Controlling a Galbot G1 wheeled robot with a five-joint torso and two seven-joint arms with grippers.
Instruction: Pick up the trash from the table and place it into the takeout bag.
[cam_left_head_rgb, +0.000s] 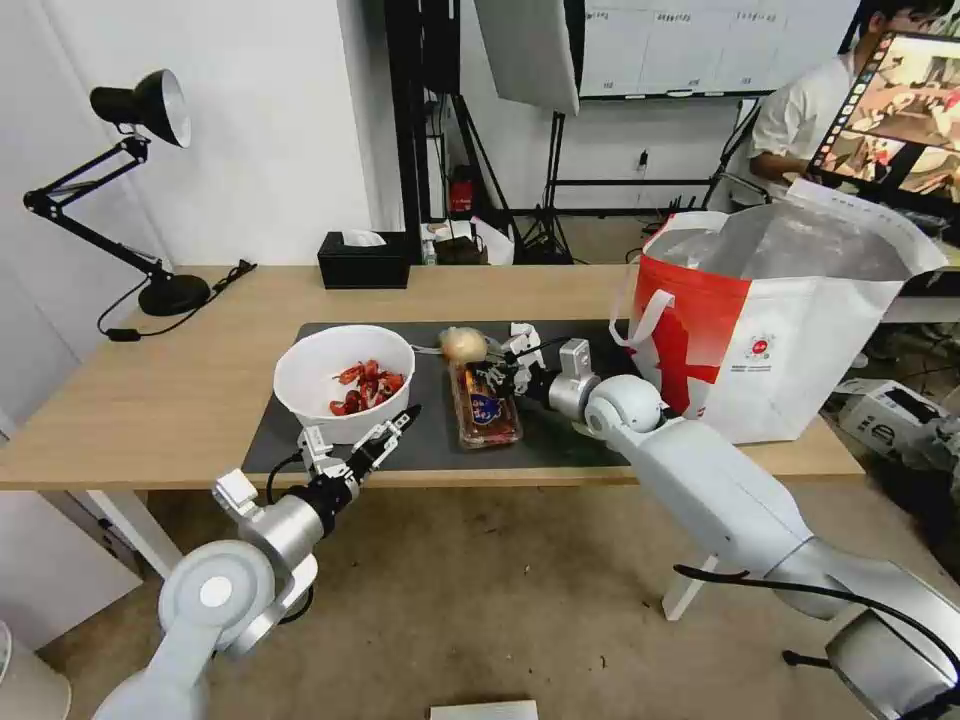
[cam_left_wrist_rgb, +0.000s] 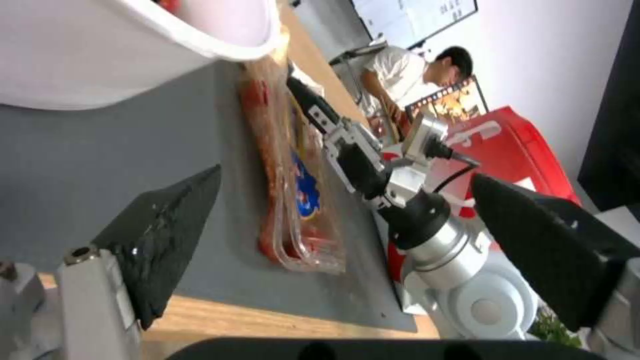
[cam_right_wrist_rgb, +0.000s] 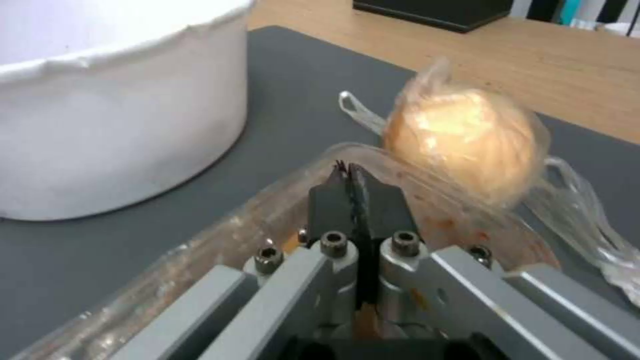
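Left hand (cam_left_head_rgb: 393, 432) held wide at worktop (cam_left_head_rgb: 150, 400) front edge, beside bowl (cam_left_head_rgb: 343, 381). Right hand (cam_right_wrist_rgb: 351, 172) pinched shut over clear tray (cam_left_head_rgb: 485, 405); rim grip to be verified before lifting toward takeout bag (cam_left_head_rgb: 790, 330).

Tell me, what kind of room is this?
Probably an office or lab set up for filming: a long wooden desk with a black desk lamp, a studio light stand behind, and a wall whiteboard.
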